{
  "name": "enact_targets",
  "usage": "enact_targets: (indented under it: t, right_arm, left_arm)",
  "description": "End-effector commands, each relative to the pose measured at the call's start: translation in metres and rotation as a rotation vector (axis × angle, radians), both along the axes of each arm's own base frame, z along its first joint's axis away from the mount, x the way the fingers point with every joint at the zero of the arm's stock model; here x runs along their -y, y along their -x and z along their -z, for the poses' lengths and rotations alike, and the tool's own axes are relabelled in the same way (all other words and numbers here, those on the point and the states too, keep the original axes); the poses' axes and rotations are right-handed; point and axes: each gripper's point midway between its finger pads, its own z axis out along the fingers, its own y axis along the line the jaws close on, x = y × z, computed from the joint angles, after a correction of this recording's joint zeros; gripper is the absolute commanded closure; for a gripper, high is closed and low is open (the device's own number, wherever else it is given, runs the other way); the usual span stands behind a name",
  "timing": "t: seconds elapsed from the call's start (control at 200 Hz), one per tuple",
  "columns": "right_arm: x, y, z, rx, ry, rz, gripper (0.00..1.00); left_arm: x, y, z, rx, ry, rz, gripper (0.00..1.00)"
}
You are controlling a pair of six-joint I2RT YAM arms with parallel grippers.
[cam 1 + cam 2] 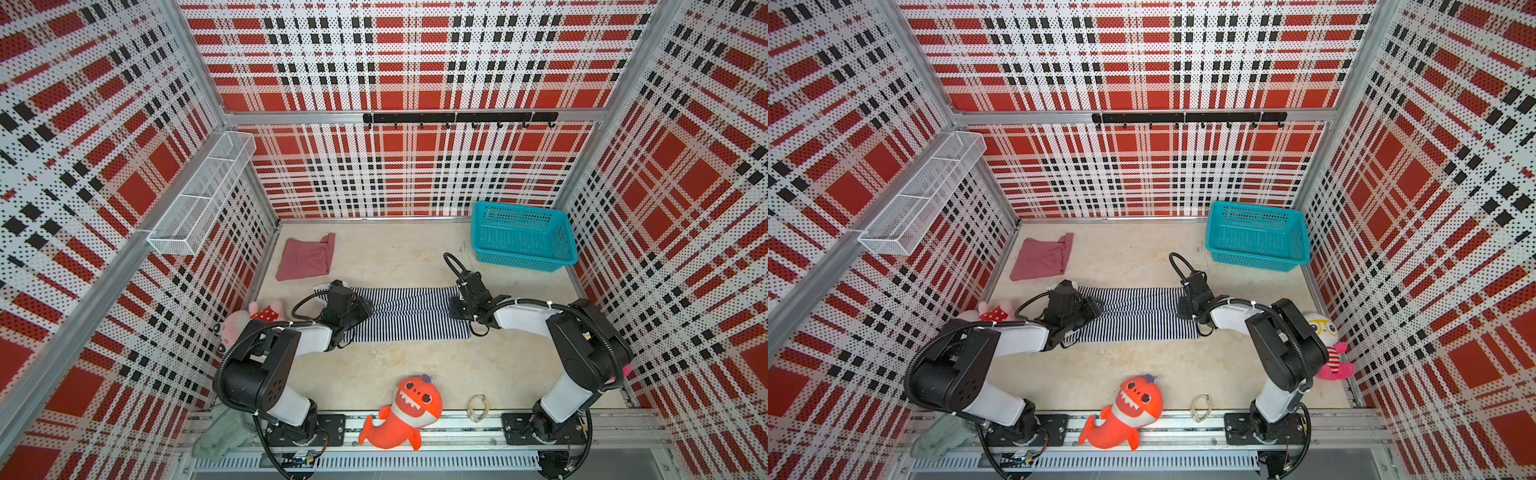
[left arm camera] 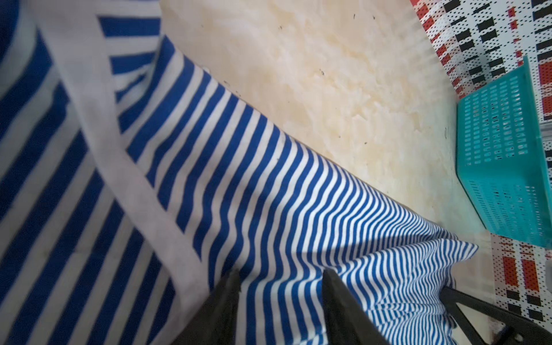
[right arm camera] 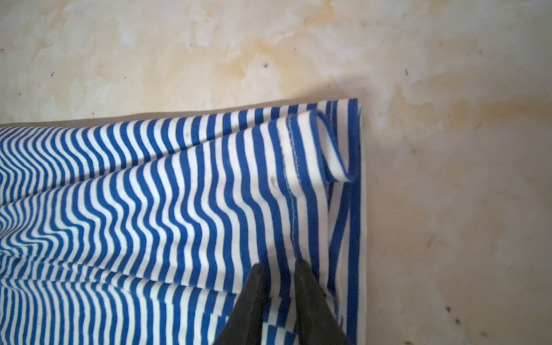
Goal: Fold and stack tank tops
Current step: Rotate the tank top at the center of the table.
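The striped navy-and-white tank top (image 1: 411,316) (image 1: 1142,316) lies stretched out across the middle of the table in both top views. My left gripper (image 1: 365,309) (image 2: 282,273) is at its left end, open, with its fingertips (image 2: 233,286) pressed onto the striped cloth (image 2: 268,194) beside a white band. My right gripper (image 1: 457,309) (image 3: 279,264) is at the right hem, its fingers slightly open, with striped cloth (image 3: 179,194) showing between them. The rose-maroon tank top (image 1: 305,257) (image 1: 1042,257) lies folded at the back left, apart from both grippers.
A teal basket (image 1: 523,237) (image 2: 504,155) stands at the back right. An orange shark plush (image 1: 403,411) and a small loop (image 1: 478,407) lie at the front edge. A pink plush (image 1: 249,320) sits left, another plush (image 1: 1325,345) right, and a grey-green towel (image 1: 220,432) front left.
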Motion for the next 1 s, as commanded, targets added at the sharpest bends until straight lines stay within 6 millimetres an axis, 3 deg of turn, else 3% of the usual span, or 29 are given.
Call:
enact_targets:
  t: [0.0, 0.155, 0.386, 0.486, 0.581, 0.656, 0.757, 0.852, 0.992]
  right_arm:
    - [0.024, 0.015, 0.021, -0.067, 0.060, 0.052, 0.77]
    - [0.025, 0.034, 0.028, -0.117, 0.044, 0.050, 0.78]
    - [0.019, 0.085, 0.039, -0.202, -0.003, 0.043, 0.79]
    - [-0.003, 0.110, 0.041, -0.239, -0.046, -0.023, 0.79]
    - [-0.043, 0.138, 0.036, -0.250, -0.141, -0.168, 0.78]
    - [-0.066, 0.153, 0.022, -0.212, -0.216, -0.251, 0.78]
    - [-0.074, 0.154, -0.008, -0.138, -0.254, -0.296, 0.76]
    - [-0.065, 0.140, -0.044, -0.016, -0.230, -0.274, 0.70]
    - [-0.042, 0.115, -0.082, 0.098, -0.169, -0.204, 0.66]
  left_arm:
    - [-0.015, 0.007, 0.024, -0.075, -0.028, -0.035, 0.50]
    - [0.005, -0.017, 0.024, -0.064, -0.028, 0.007, 0.50]
    - [0.057, -0.067, 0.036, -0.061, 0.000, 0.108, 0.49]
    - [0.083, -0.090, 0.045, -0.059, 0.039, 0.155, 0.49]
    - [0.109, -0.111, 0.051, -0.054, 0.080, 0.213, 0.49]
    - [0.125, -0.125, 0.061, -0.065, 0.075, 0.258, 0.49]
    - [0.151, -0.139, 0.069, -0.066, 0.075, 0.348, 0.48]
    - [0.168, -0.156, 0.066, -0.045, 0.025, 0.432, 0.46]
    - [0.185, -0.181, 0.028, 0.064, -0.021, 0.528, 0.44]
